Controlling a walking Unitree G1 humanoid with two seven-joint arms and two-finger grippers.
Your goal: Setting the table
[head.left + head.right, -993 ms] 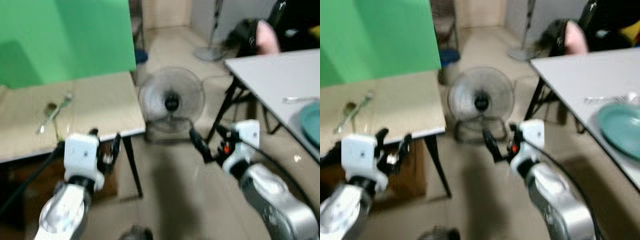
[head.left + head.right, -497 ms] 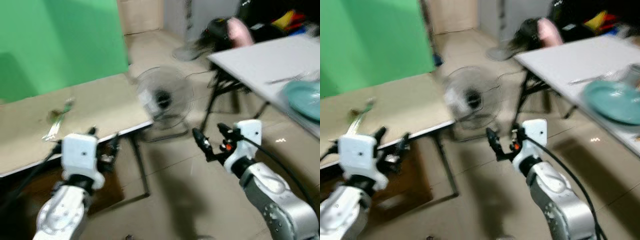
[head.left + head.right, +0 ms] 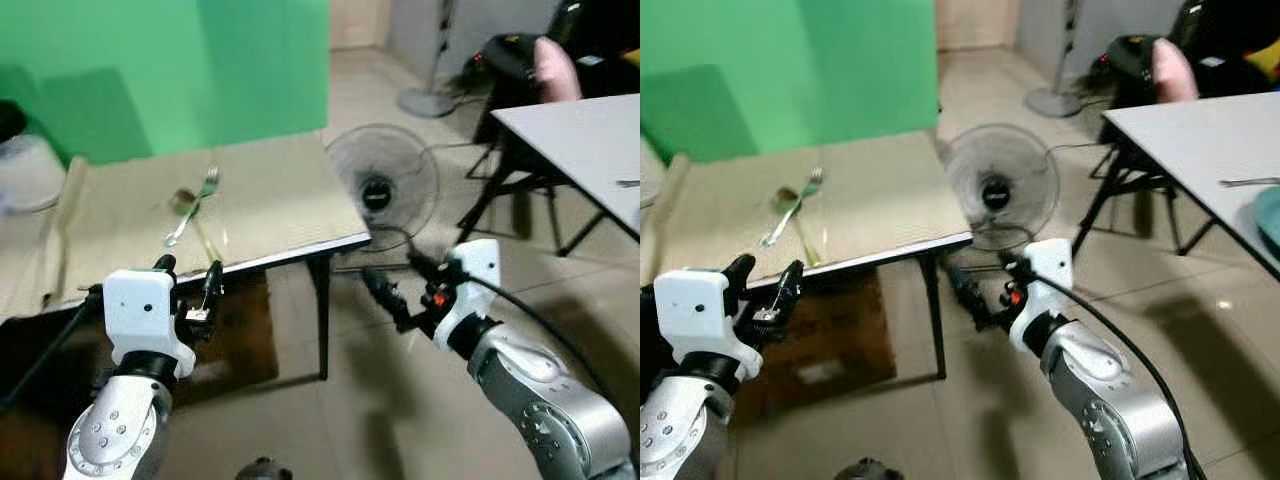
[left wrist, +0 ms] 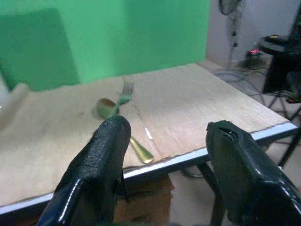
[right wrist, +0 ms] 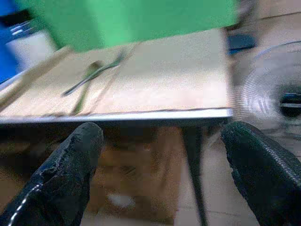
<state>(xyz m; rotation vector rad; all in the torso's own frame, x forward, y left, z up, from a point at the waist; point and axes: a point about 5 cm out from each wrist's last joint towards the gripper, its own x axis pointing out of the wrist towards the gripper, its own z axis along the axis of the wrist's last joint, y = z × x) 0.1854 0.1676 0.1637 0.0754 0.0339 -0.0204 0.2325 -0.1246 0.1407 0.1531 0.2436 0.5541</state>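
Left tool (image 3: 186,283) is spread wide, holding nothing, hovering just off the near edge of the tan tabletop (image 3: 280,190). Right tool (image 3: 398,292) is also spread and empty, out over the floor (image 3: 400,400) beside the tabletop's corner leg, near the floor fan (image 3: 383,185).

Cutlery sits mid-tabletop, reaching close to the near edge: a fork (image 3: 196,203), and a spoon (image 3: 183,199) crossing or touching it, its thin gold handle (image 4: 141,149) reaching toward the near edge. A second, white tabletop (image 3: 590,130) stands to the robot's right, well apart, with a chair (image 3: 520,60) behind it.

Fork: long axis runs diagonally, tines pointing away from the robot and slightly right, handle end nearer the robot and left. Spoon lies at an angle to it, handle toward the near edge.

Risks, as judged: the pieces overlap, so closing on one likely drags or flicks the other. They lie flat on a hard surface, so the fingertips may skate over the thin metal. Reaching in low could knock the tabletop edge. The right arm is close to the fan and table leg, so a swing could clip either.
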